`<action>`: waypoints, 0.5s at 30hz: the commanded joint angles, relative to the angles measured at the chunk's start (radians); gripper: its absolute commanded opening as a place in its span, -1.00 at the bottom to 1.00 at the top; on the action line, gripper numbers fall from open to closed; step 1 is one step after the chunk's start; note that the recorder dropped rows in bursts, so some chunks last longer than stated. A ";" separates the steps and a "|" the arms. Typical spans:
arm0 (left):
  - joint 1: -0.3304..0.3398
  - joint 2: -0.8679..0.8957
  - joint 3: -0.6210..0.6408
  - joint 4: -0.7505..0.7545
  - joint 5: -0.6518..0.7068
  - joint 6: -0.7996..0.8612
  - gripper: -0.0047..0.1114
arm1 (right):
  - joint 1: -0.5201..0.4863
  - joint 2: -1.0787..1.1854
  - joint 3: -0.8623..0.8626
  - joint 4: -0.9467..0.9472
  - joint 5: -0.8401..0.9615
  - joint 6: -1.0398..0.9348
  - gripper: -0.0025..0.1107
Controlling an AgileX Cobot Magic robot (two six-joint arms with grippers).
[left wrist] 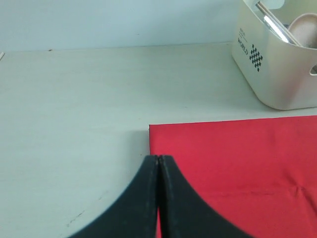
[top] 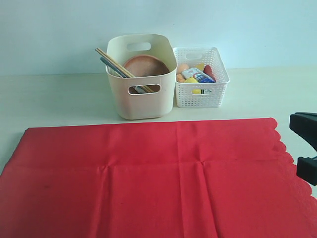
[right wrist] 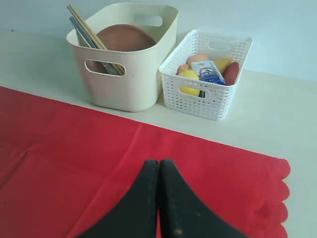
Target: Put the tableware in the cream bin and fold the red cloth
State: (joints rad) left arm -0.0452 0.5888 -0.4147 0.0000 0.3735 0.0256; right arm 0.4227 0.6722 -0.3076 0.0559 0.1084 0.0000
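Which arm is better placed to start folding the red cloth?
Left, probably: the left gripper is shut right beside a corner of the red cloth, while the right gripper, also shut, is over its interior, off the scalloped edge.

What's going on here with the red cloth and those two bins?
A two-armed robot is clearing a table. The tableware, including a wooden plate and chopsticks, already sits in the cream bin, with food items in the white basket beside it. The red cloth lies spread flat, not yet folded. The left end effector is shut near one cloth corner, the right end effector shut over the cloth toward its scalloped edge; neither visibly grips anything.
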 commanded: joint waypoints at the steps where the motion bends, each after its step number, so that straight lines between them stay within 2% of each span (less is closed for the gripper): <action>1: -0.002 0.004 -0.007 -0.010 -0.003 0.000 -0.92 | 0.000 -0.006 0.003 -0.004 -0.002 0.000 -0.96; 4: -0.002 0.004 -0.007 -0.010 -0.007 0.000 -0.92 | 0.000 -0.006 0.003 -0.004 -0.002 0.000 -0.96; 10: -0.002 0.004 -0.007 -0.010 -0.123 -0.007 -0.92 | 0.000 -0.006 0.003 -0.004 0.000 0.000 -0.96; 15: -0.002 0.004 -0.007 -0.010 -0.161 -0.005 -0.92 | 0.000 -0.006 0.003 -0.004 0.001 0.000 -0.96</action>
State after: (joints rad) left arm -0.0452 0.5905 -0.4147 0.0000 0.2526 0.0256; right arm 0.4227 0.6722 -0.3076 0.0559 0.1084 0.0000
